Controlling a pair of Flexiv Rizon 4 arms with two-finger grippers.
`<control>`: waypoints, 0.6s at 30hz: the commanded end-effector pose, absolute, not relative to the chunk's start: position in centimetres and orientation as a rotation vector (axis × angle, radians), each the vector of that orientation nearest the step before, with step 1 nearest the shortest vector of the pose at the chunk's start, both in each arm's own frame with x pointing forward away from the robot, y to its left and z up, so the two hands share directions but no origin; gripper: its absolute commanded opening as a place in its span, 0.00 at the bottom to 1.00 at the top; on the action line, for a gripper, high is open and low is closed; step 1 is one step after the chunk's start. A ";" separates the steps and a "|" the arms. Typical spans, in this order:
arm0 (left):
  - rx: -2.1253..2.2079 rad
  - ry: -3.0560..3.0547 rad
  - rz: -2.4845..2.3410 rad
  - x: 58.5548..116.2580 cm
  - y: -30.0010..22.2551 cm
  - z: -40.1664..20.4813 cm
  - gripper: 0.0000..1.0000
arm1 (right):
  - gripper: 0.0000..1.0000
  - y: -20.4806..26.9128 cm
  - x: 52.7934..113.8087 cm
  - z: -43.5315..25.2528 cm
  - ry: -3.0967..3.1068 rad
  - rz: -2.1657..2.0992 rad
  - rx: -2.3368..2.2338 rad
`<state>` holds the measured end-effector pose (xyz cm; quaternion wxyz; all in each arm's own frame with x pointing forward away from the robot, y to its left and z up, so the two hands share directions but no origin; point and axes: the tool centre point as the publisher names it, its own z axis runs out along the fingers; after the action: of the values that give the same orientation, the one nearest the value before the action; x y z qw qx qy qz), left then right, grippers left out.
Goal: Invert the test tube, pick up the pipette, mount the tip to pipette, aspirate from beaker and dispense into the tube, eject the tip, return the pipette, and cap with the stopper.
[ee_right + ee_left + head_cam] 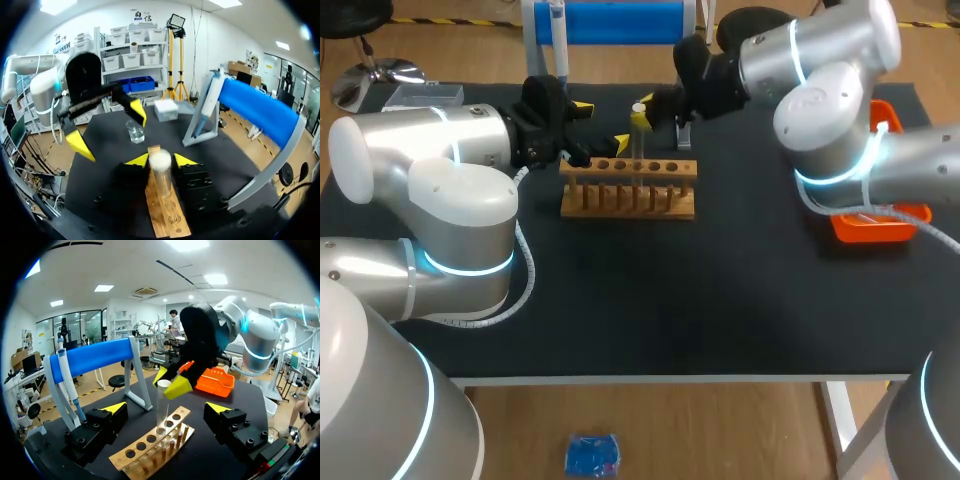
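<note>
A clear test tube (639,140) with a whitish top end stands upright in the wooden rack (630,200) at mid table. My right gripper (642,110) comes in from the right, above the rack. In its wrist view both yellow tips lie against the top of the test tube (161,172), one on each side. My left gripper (602,124) hangs open just left of the tube and holds nothing. The tube (161,410) is ahead of it, between its spread fingers. The pipette (557,30) hangs on the blue stand (610,20) at the back. A beaker (135,131) stands beyond the rack.
An orange bin (880,225) sits at the right edge under my right arm. A white box (425,95) stands at the back left corner. The rack's other holes (145,447) hold nothing.
</note>
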<state>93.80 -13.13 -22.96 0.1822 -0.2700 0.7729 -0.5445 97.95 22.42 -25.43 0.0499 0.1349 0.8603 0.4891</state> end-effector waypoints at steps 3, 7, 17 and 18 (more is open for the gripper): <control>-0.762 2.177 -1.541 93.8 -13.2 -23.1 1.00 | 1.00 22.2 97.8 -24.4 2.569 1.551 0.393; -0.762 2.177 -1.541 93.8 -13.2 -23.1 1.00 | 1.00 21.8 97.6 -22.5 2.532 1.611 0.379; -0.762 2.177 -1.541 93.8 -13.2 -23.1 1.00 | 1.00 21.0 96.8 -18.5 2.466 1.800 0.299; -0.762 2.177 -1.541 93.8 -13.2 -23.1 1.00 | 1.00 20.9 96.7 -18.3 2.461 1.820 0.289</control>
<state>93.81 -13.14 -22.96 0.1823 -0.2699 0.7729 -0.5446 96.93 22.06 -18.70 0.0397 0.1022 0.8079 0.5790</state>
